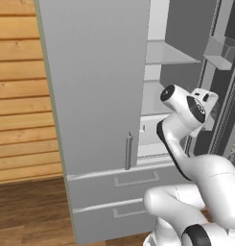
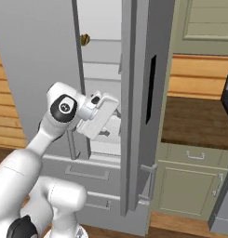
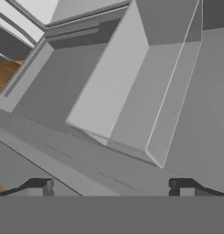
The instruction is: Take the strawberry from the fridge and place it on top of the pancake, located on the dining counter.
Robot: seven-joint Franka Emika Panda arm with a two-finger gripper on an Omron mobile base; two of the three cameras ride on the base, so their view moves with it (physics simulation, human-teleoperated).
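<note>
Fridge [image 1: 95, 86] right door open, left door closed. Gripper [image 3: 111, 185] inside fridge opening at mid-shelf height, fingers [image 3: 40, 186] spread wide, nothing between them. Strawberry location cannot tell. Yellow-green produce item [image 2: 84, 39] on upper shelf.

place: kitchen | signs: fridge [image 1: 97, 86] with drawers, green cabinets [image 2: 190, 186], wood-topped counter [image 2: 199, 121], wooden floor [image 1: 28, 211]

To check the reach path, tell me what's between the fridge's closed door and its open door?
In the right base view, the fridge's white shelved interior lies there, with the robot's open gripper reaching into it.
</note>
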